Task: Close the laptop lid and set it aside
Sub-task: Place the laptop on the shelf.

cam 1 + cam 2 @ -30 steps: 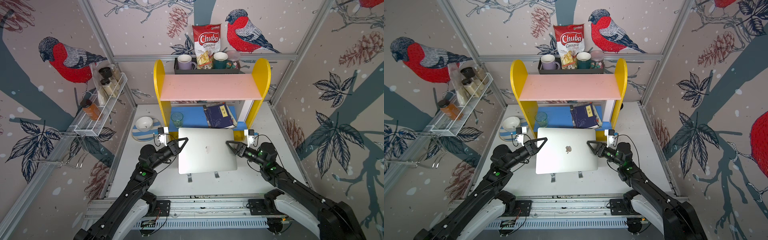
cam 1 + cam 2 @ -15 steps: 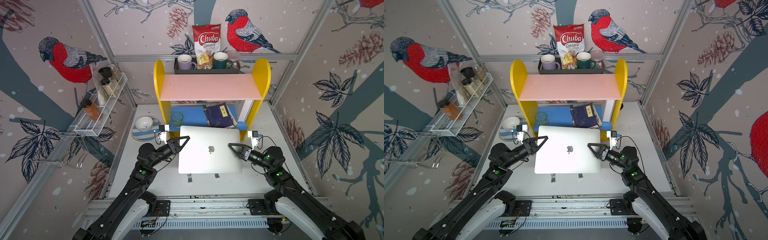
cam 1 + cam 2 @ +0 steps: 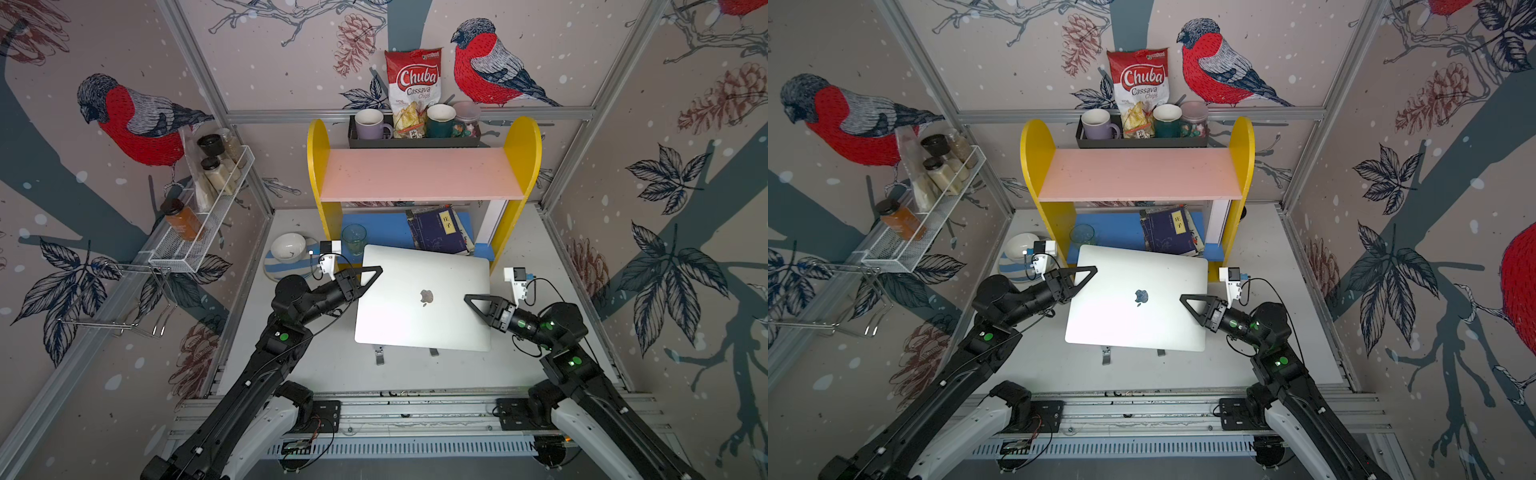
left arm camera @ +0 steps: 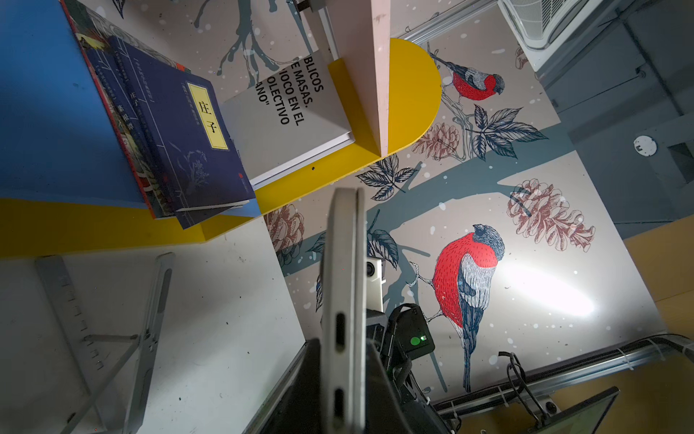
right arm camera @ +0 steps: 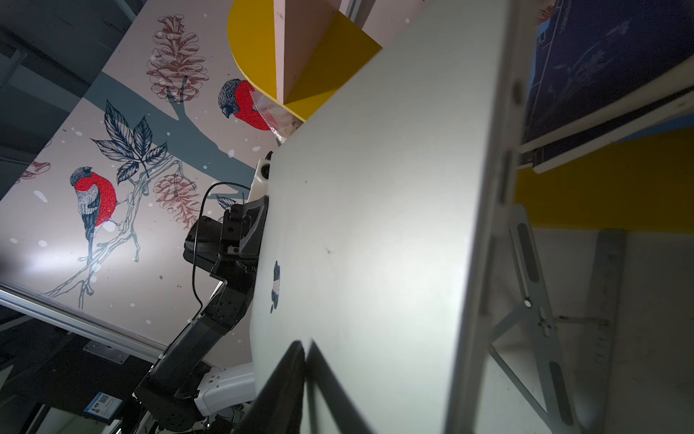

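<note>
1. The laptop (image 3: 415, 316) is closed, its lid (image 3: 1121, 316) flat down with the apple logo facing up. It lies slightly skewed over the middle of the table (image 3: 316, 365), above the folding stand (image 4: 150, 319), whose feet show under its front edge.
2. The left gripper (image 3: 370, 276) is clamped on the laptop's left edge. The left wrist view shows that thin edge between its fingers.
3. The right gripper (image 3: 473, 301) has one finger lying on the lid near the right edge. It is still closing and not yet clamped.
4. A yellow shelf unit (image 3: 515, 174) stands at the table's back edge, with dark blue books (image 3: 438, 228) and a glass (image 3: 354, 239) on its blue bottom board.
5. A white bowl (image 3: 288, 247) sits toward the back left corner.
</note>
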Controlling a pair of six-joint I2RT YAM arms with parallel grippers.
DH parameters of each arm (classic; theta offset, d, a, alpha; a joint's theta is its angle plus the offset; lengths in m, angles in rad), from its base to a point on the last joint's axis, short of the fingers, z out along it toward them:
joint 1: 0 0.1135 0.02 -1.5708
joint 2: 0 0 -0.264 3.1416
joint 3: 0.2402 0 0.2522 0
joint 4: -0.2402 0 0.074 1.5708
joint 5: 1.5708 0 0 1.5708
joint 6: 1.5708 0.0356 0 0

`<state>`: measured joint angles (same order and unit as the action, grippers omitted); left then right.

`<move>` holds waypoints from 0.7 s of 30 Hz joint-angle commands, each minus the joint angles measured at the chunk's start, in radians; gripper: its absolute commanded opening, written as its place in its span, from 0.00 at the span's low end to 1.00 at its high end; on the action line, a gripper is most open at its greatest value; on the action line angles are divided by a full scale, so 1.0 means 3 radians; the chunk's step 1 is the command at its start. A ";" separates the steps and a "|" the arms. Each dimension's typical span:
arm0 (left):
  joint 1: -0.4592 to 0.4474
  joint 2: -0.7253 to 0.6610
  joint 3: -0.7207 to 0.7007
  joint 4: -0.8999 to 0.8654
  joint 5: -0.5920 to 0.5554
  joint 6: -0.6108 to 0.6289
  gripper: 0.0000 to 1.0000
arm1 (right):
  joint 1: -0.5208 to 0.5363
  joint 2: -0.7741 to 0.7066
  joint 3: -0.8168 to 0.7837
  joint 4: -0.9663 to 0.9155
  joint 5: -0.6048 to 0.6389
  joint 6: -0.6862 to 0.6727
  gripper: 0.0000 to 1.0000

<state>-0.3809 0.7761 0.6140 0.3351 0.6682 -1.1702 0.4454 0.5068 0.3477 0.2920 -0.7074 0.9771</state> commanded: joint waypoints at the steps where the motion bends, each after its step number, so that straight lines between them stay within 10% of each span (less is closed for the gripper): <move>1: 0.0057 0.0021 0.0118 0.0203 -0.0614 0.0034 0.00 | 0.0031 -0.0073 0.0089 0.0044 -0.0433 0.0043 0.38; 21: 0.0395 0.0229 0.0566 0.0061 -0.0558 -0.0063 0.00 | 0.0025 -0.0130 0.0690 -0.0191 -0.0565 0.0286 0.22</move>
<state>-0.2832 0.8356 0.7631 0.2958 0.7460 -1.2228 0.4500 0.4747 0.5255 0.1871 -0.7826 1.0836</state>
